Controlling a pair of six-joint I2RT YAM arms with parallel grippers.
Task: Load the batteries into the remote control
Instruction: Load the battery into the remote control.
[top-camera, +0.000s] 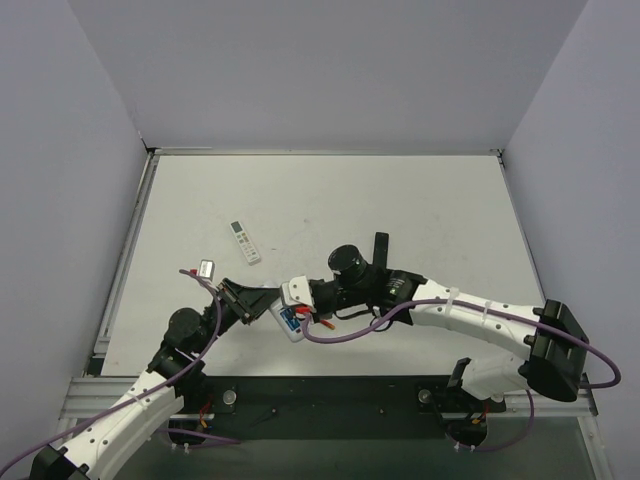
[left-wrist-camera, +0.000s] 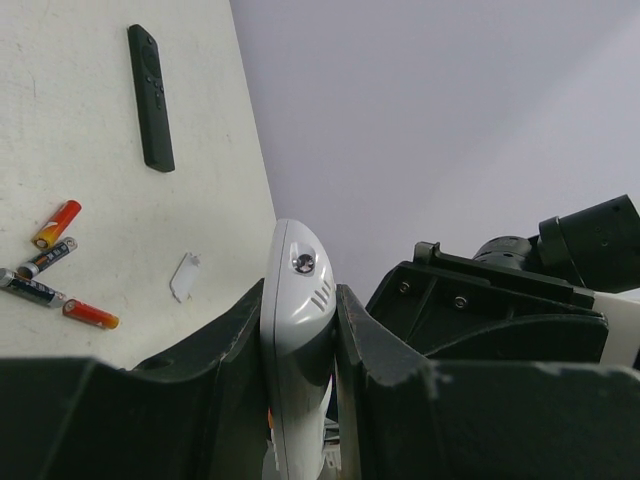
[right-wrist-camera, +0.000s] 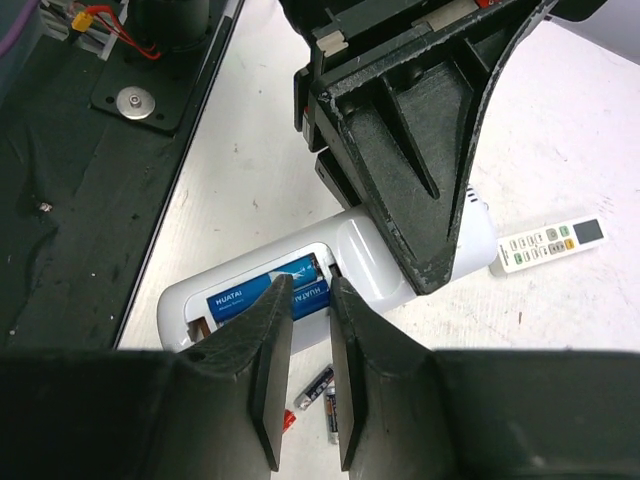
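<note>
The left gripper (left-wrist-camera: 300, 296) has its dark fingers shut tight on the remote control (right-wrist-camera: 372, 252), clamping the long edges near one end, so the remote juts out with its back toward the right wrist camera. The right gripper (right-wrist-camera: 311, 285) has its fingers only a narrow gap apart with nothing between them. Its tips sit at the open recess in the remote control, right over the batteries (right-wrist-camera: 256, 296), which lie side by side inside it. Both arms reach in low from either side of the remote control, the left bent sharply at the elbow and the right stretched long across, a purple cable (top-camera: 345, 335) looping below. The table (top-camera: 420, 195) under the remote control is matt off-white, faintly scuffed, and plain pale grey walls (top-camera: 330, 70) enclose it. Beyond the remote control, to the left, lies another white remote (top-camera: 244, 241), face up with its buttons showing. A slim black remote (left-wrist-camera: 151, 97) lies beyond to the right. Near the remote control rest red cells (left-wrist-camera: 57, 223), darker cells (left-wrist-camera: 45, 258) and a small white cover (left-wrist-camera: 186, 277).
</note>
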